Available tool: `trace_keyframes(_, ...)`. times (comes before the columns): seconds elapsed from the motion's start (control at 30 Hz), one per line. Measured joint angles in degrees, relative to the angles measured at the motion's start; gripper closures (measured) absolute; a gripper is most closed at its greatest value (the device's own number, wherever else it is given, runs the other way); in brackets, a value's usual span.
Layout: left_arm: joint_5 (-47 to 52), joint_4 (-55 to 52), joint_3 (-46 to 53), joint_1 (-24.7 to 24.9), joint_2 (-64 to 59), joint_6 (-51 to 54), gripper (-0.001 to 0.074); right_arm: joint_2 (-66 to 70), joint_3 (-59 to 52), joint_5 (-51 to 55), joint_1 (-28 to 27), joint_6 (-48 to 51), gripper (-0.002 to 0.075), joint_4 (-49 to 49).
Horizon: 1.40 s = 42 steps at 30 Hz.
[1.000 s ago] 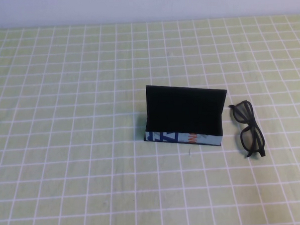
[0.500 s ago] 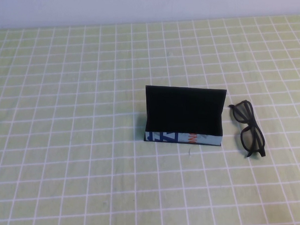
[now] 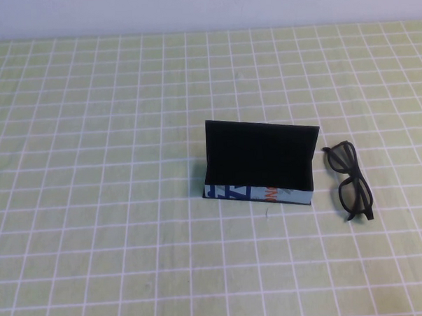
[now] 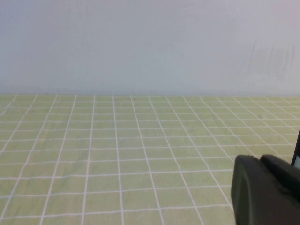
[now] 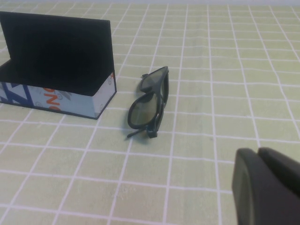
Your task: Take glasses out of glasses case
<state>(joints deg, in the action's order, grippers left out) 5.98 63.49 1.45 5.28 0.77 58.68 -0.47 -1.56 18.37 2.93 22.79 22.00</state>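
Glasses (image 3: 350, 180) lie folded on your green checked counter (image 3: 94, 205), just right of the glasses case (image 3: 259, 165), whose lid stands open. Your right gripper (image 5: 267, 190) hovers near the glasses, fingers closed and empty. Your left gripper (image 4: 265, 190) sits apart; its fingers are closed and empty too.

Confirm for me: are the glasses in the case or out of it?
Out. The glasses lie on the tablecloth beside the open glasses case, apart from it. The right gripper, shut, is near them; the left gripper is elsewhere.
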Motion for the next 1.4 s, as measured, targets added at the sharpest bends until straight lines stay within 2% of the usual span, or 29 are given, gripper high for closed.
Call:
trace_keyframes(0.5, -2.02, -2.95, 0.00, 0.00, 0.00, -1.16, 0.0739, 0.00, 0.00, 0.00, 0.00, 0.00, 0.0743, 0.20)
trace_keyframes(0.57, -2.35, -11.59, 0.00, 0.00, 0.00, -8.34, 0.0739, 0.00, 0.00, 0.00, 0.00, 0.00, 0.0743, 0.20)
trace_keyframes(0.67, -1.22, -37.82, 0.00, 0.00, 0.00, -31.69, 0.0739, 0.00, 0.00, 0.00, 0.00, 0.00, 0.0743, 0.20)
trace_keyframes(0.73, 1.91, -51.20, 0.00, 0.00, 0.00, -47.09, 0.0739, 0.00, 0.00, 0.00, 0.00, 0.00, 0.0743, 0.20)
trace_keyframes(0.83, 7.31, -58.41, 0.00, 0.00, 0.08, -53.60, 0.0739, 0.00, 0.00, 0.00, 0.00, 0.00, 0.0743, 0.20)
trace_keyframes(0.97, 13.52, -60.45, 0.00, 0.00, 0.08, -55.39, 0.0739, 0.00, 0.00, 0.00, 0.00, 0.00, 0.0743, 0.20)
trace_keyframes(1.4, 14.43, -60.43, -0.10, 0.00, 0.08, -55.91, 0.0739, 0.00, 0.00, 0.00, 0.00, 0.00, 0.0743, 0.20)
